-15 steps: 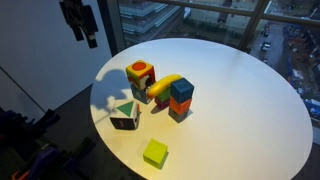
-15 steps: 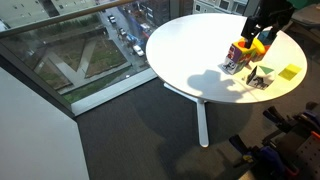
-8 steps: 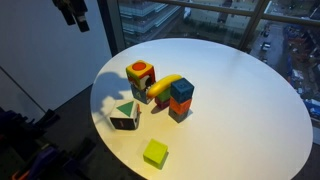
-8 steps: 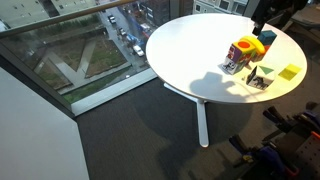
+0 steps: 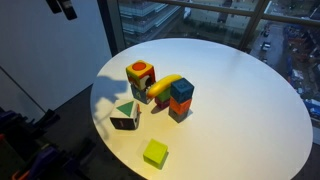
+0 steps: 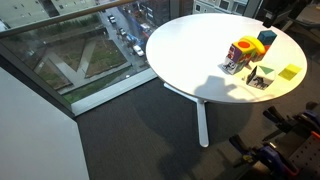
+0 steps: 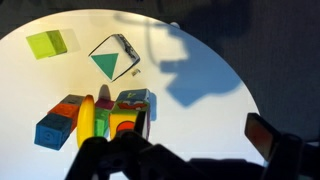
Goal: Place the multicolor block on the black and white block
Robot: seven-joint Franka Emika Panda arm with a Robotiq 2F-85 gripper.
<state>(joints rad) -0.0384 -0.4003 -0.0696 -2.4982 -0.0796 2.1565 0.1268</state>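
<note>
The multicolor block (image 5: 140,72), orange with a red ring mark, sits on top of the black and white block (image 5: 137,93) near the table's left side. The stack also shows in an exterior view (image 6: 241,52) and, from above, in the wrist view (image 7: 127,117), where the lower block is mostly hidden. My gripper (image 7: 200,130) is open and empty. It is high above and well away from the stack, at the picture's corner in both exterior views (image 5: 62,7) (image 6: 276,10).
A yellow curved piece (image 5: 165,86) and teal-and-orange stacked blocks (image 5: 181,98) stand right beside the stack. A white-black cube with a green triangle (image 5: 125,114) and a lime block (image 5: 155,152) lie nearer the round white table's (image 5: 240,110) front edge.
My gripper has risen and drawn away from the blocks towards the picture's corner. The blocks have not moved.
</note>
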